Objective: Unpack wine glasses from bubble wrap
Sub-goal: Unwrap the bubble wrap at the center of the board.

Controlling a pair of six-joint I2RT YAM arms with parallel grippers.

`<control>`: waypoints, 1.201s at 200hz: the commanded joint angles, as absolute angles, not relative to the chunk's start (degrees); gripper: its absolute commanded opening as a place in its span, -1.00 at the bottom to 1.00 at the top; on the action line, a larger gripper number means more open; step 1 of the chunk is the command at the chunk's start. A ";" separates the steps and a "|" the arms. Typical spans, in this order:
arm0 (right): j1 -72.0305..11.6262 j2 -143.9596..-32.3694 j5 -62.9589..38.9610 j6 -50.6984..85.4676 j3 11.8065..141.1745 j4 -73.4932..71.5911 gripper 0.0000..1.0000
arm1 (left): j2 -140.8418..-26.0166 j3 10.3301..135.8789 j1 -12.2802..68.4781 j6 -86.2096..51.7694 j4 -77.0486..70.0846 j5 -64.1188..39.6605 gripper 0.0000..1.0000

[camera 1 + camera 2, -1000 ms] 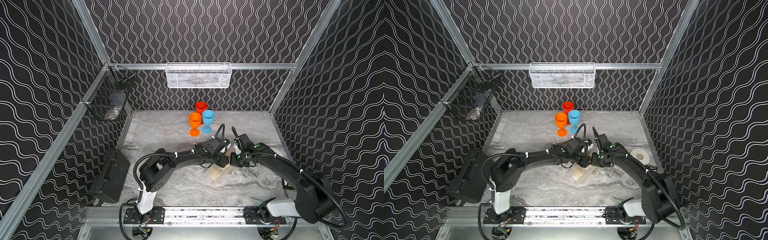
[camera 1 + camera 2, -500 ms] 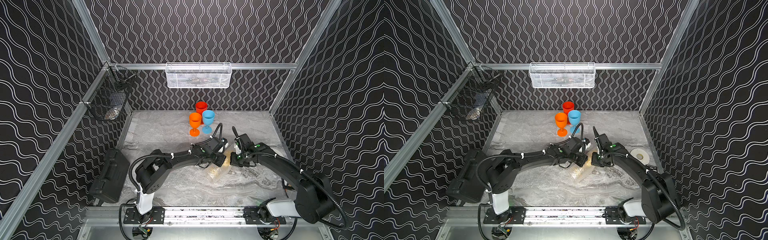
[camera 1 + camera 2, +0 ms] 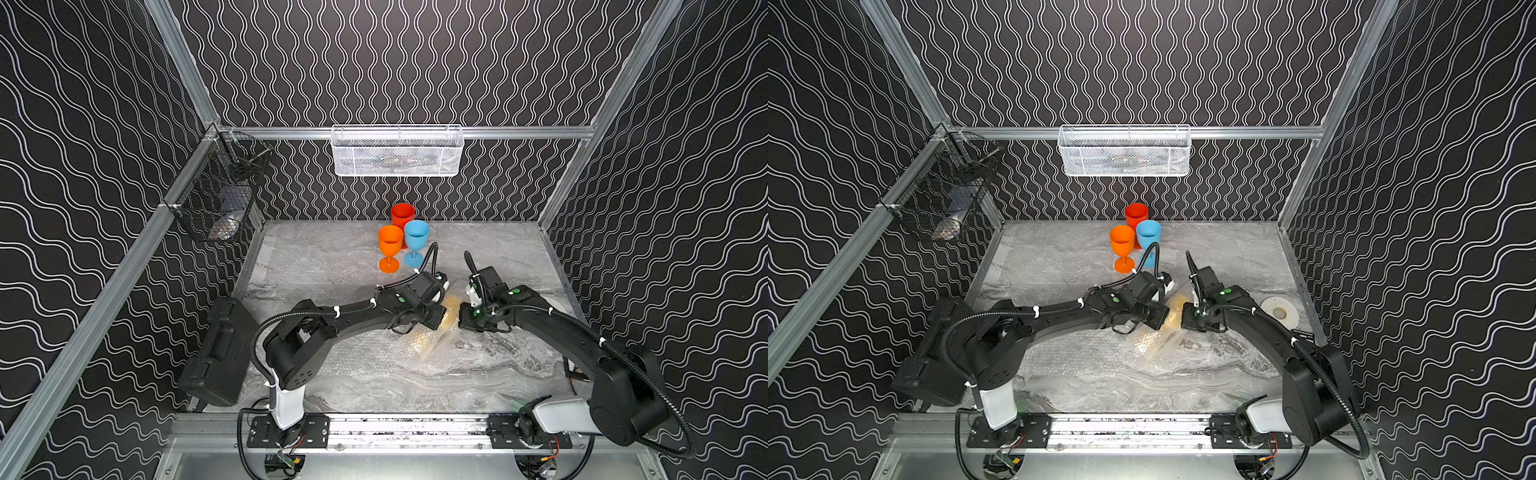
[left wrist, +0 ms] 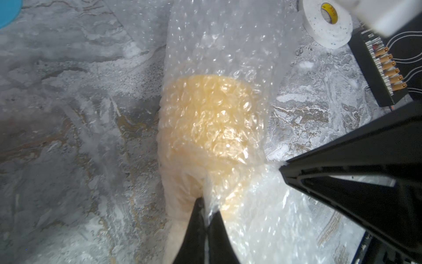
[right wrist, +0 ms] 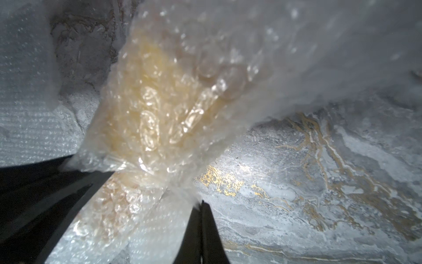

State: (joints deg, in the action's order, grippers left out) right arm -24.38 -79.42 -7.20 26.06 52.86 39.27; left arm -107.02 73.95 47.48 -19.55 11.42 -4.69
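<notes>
A yellow wine glass point(image 4: 205, 128) lies blurred inside a tube of bubble wrap point(image 3: 430, 338) at mid-table, between my two grippers. My left gripper point(image 4: 206, 205) is shut on a fold of the wrap at the glass's near end. Close to its right, my right gripper point(image 5: 201, 203) is shut on the wrap's edge. In both top views the gripper tips point(image 3: 440, 318) point(image 3: 462, 319) face each other across the yellow patch point(image 3: 1177, 300). The red point(image 3: 403, 215), orange point(image 3: 390, 245) and light blue point(image 3: 416, 237) wine glasses stand upright and bare at the back.
A white tape roll point(image 3: 1280, 313) lies to the right of the right arm. A black case point(image 3: 220, 353) sits at the table's left edge. A black wire basket point(image 3: 216, 199) and a white one point(image 3: 397, 151) hang on the walls. Flat wrap sheets point(image 3: 332, 257) cover the back.
My left gripper has closed onto the wrap. The wrapped yellow glass has shifted slightly left between the two grippers. The right gripper has stayed shut on its edge.
</notes>
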 commanded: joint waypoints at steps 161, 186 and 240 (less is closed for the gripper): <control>-23.82 -83.53 -10.77 22.46 58.69 39.02 -0.48 | -105.48 74.11 48.16 -20.17 13.27 -1.77 -0.98; -23.91 -84.99 -11.30 21.93 59.44 38.56 -0.44 | -105.51 74.66 48.43 -20.10 13.54 -1.38 -0.99; -24.50 -88.29 -10.79 21.36 60.36 38.66 -0.36 | -105.95 75.41 48.61 -19.95 14.06 -1.23 -0.99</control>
